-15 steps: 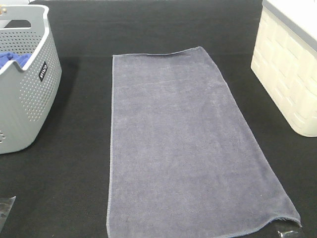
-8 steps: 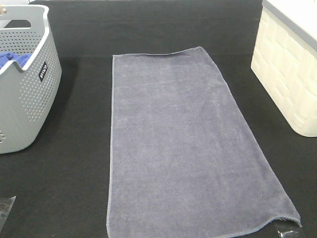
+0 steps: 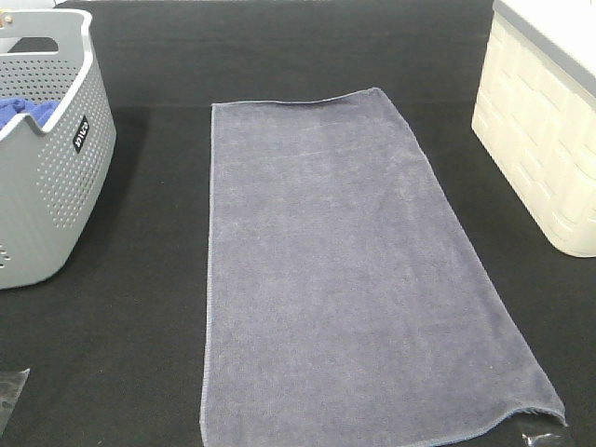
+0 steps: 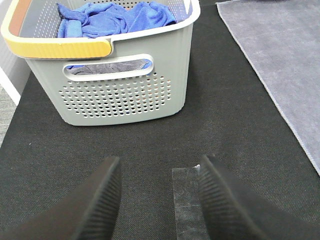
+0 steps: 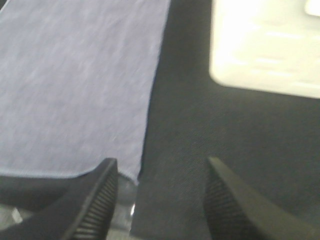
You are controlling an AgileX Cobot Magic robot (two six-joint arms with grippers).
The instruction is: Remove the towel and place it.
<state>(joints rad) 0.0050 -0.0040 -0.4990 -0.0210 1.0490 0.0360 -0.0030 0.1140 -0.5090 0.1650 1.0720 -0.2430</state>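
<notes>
The towel (image 3: 345,270) lies flat mid-surface (image 3: 140,326), between grey basket (image 3: 47,158) left and white bin (image 3: 545,130) right, apparently already placed. Left claw (image 4: 157,200) and right claw (image 5: 160,200) hang spread, empty, near.

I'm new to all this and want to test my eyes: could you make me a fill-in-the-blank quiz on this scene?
1. The towel lies spread flat on the ____ mat.
2. The cloth bunched in the grey basket is ____.
3. The bin right of the towel is ____ in colour.
4. Both tools, left and right, hold ____.

Missing words: black; blue; cream; nothing
</notes>
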